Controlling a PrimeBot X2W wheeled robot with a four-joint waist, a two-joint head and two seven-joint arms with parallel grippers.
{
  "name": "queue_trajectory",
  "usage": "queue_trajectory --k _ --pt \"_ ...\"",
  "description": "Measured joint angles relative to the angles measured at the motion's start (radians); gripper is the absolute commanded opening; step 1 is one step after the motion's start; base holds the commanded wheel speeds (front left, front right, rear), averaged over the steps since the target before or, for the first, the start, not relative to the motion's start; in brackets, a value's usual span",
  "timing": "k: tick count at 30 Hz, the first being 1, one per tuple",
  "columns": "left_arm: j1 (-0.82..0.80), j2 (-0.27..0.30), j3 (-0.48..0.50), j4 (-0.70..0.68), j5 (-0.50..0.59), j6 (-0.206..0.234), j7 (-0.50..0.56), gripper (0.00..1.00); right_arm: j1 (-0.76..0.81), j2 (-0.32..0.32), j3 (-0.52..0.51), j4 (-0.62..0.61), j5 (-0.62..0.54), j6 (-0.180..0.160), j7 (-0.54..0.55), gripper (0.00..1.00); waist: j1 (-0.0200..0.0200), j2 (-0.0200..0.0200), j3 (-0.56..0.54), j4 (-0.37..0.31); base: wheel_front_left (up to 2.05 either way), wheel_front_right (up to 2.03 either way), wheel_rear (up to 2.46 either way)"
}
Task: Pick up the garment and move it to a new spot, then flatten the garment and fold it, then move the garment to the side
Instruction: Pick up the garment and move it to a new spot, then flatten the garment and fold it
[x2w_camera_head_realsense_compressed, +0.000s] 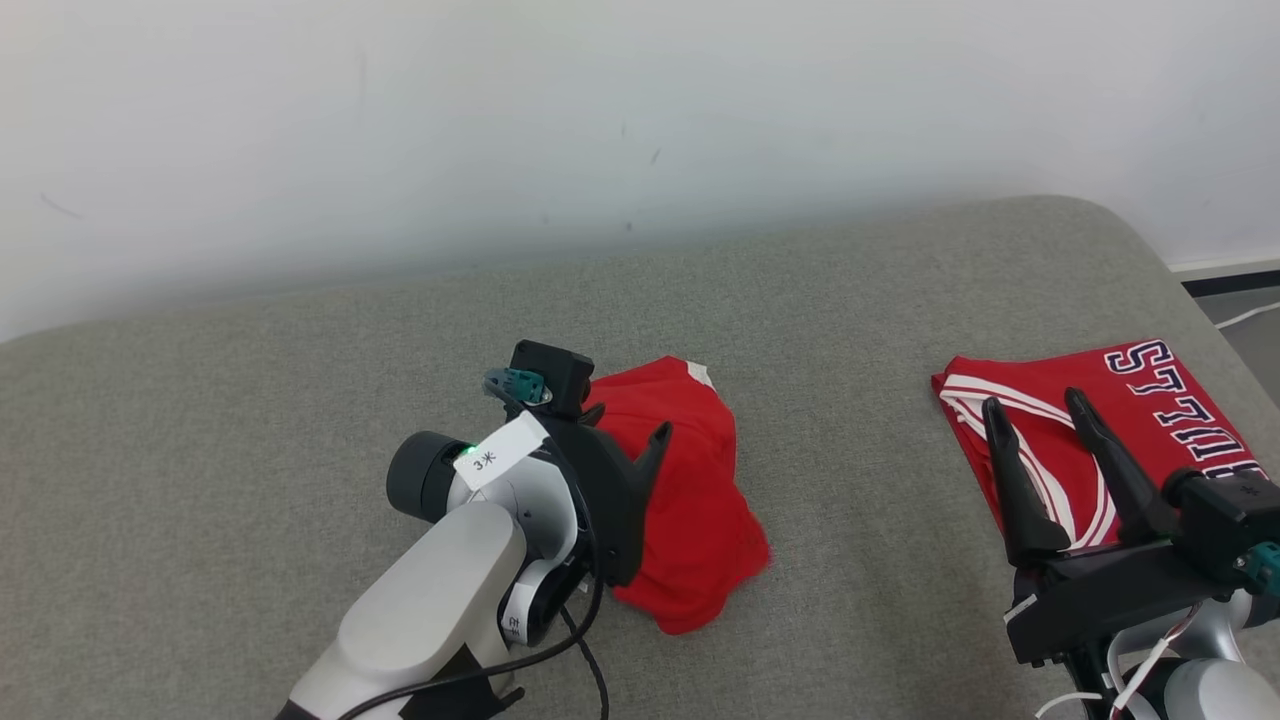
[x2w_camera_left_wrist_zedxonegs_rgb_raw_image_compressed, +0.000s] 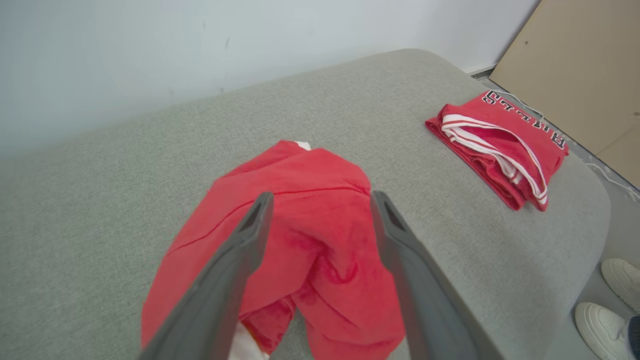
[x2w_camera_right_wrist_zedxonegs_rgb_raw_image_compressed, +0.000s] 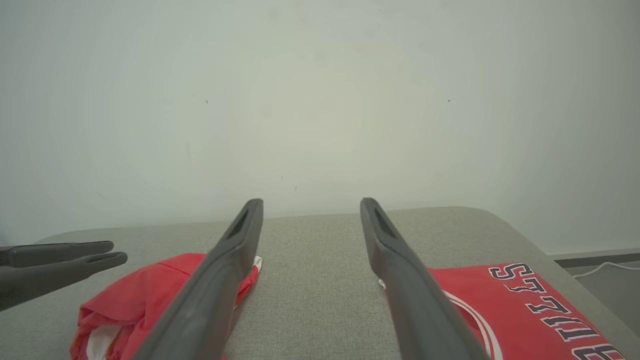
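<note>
Left hand (x2w_camera_left_wrist_zedxonegs_rgb_raw_image_compressed: 321, 196) spread wide over crumpled garment (x2w_camera_left_wrist_zedxonegs_rgb_raw_image_compressed: 300, 170); right hand (x2w_camera_right_wrist_zedxonegs_rgb_raw_image_compressed: 310, 201) spread wide near folded jersey.

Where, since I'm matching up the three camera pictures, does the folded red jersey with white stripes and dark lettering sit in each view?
Head view: folded red jersey at the right edge, mid-height, partly behind the right pincer.
Left wrist view: upper right, near the grey cushion's corner.
Right wrist view: bottom right.
Shared landmark: the crumpled plain red garment, to the jersey's left throughout.
</note>
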Motion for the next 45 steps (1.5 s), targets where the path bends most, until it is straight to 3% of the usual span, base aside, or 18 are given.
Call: queue_trajectory --k 16,27,45 --pt "-0.008 0.0 0.003 0.007 -0.027 0.01 0.0 1.0 0.007 -0.004 -0.025 0.011 0.005 -0.001 -0.017 1.0 0.0 0.0 -0.009 0.05 0.0 0.0 0.0" --pt "0.088 0.054 -0.034 0.024 -0.016 0.026 0.055 1.0 0.045 0.001 -0.009 0.008 0.007 -0.005 -0.022 1.0 -0.0001 0.0 -0.037 0.105 0.0 0.0 0.0" --pt "0.16 0.037 0.026 0.127 -0.049 0.048 0.063 1.0 0.041 -0.003 0.012 -0.018 0.007 0.005 -0.007 1.0 -0.0001 0.0 0.002 0.062 0.0 0.0 0.0"
